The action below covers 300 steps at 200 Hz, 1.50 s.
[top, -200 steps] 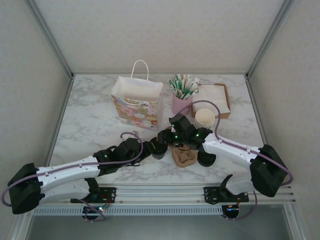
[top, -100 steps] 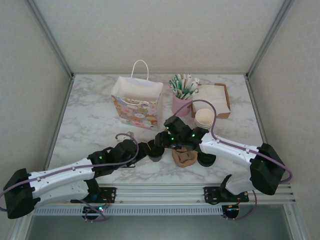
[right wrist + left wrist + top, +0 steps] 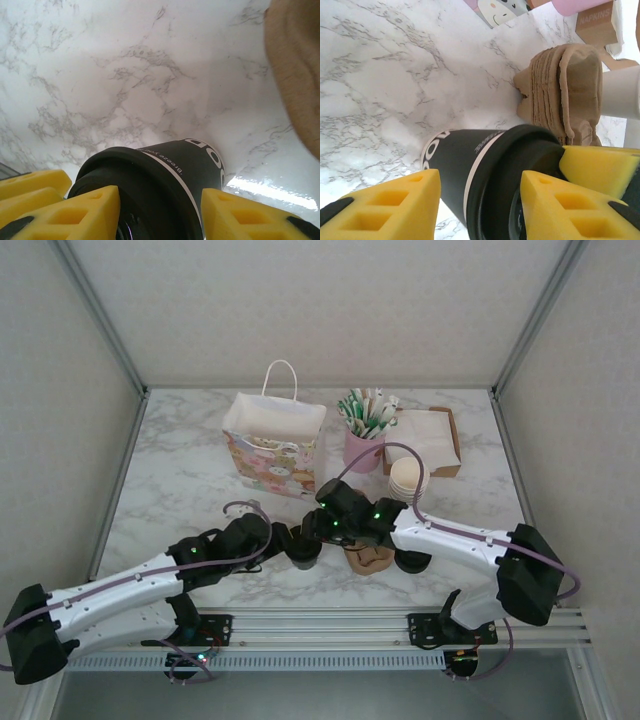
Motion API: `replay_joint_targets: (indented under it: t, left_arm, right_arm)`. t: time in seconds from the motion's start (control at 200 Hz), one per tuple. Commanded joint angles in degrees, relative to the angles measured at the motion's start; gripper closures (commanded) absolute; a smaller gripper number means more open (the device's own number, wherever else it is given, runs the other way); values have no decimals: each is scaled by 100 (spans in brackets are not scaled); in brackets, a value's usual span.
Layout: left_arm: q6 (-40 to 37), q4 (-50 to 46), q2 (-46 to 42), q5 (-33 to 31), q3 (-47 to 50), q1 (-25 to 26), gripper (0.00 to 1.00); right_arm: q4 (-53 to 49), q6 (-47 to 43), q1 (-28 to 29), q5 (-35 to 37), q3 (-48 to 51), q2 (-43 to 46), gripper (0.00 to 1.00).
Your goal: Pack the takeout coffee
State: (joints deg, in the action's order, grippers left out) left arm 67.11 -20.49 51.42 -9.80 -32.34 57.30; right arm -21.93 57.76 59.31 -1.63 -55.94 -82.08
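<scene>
Found black lidded coffee cup (image 3: 465, 160) at near middle of marble worktop (image 3: 385, 75), just beside stacked brown pulp cup holders (image 3: 560, 90). Saw right tool (image 3: 160, 195) clamped on its lid end. Could not tell grip of left tool (image 3: 480, 175), pads flanking cup.

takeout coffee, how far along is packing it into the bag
Done: the takeout coffee is capped. In hand: the left end effector and right end effector both straddle its top near the front of the table. The right looks clamped on it; the left's hold is unclear. Left to do: carry it back to the open gift bag and lower it in.
</scene>
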Motion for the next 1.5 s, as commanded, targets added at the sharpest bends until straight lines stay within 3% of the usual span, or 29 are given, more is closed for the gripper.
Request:
replay_joint_targets:
  t: [0.0,0.385,0.751,0.816,0.981,1.131,1.236,1.316,1.417,1.497]
  left_arm:
    - [-141,-427,-145,-219,-216,-93,54]
    - [-415,-1284,-370,-696,-709,-111,53]
    - [-747,-2629,163,-1033,-2684,-305,48]
    - [-738,-2553,255,-812,-3022,-438,44]
    - [-701,-2424,466,-303,-3824,-888,15]
    - [-655,-2286,684,-267,-4233,-1406,13]
    - [-504,-1931,924,300,-4228,-1912,17]
    - [-521,-1775,1156,606,-4264,-2189,28]
    - [-696,-1832,1465,835,-4419,-2413,45]
    - [-906,-1969,1621,929,-4524,-2640,71]
  right_arm:
    - [-817,216,227,-22,-44,-271,53]
    - [-1304,-58,291,324,-505,-188,46]
    - [-2087,-1275,289,761,-1402,19,21]
    - [-2286,-1495,287,947,-1569,107,20]
    - [-2723,-2124,231,1576,-1878,526,19]
    - [-2969,-2441,-49,1857,-1909,863,16]
    - [-3227,-2488,-377,1868,-1924,946,16]
    - [-3333,-2552,-554,1868,-1889,1013,17]
    - [-3353,-2662,-680,1825,-1813,1110,18]
    - [-3410,-2682,-734,1859,-1767,1186,18]
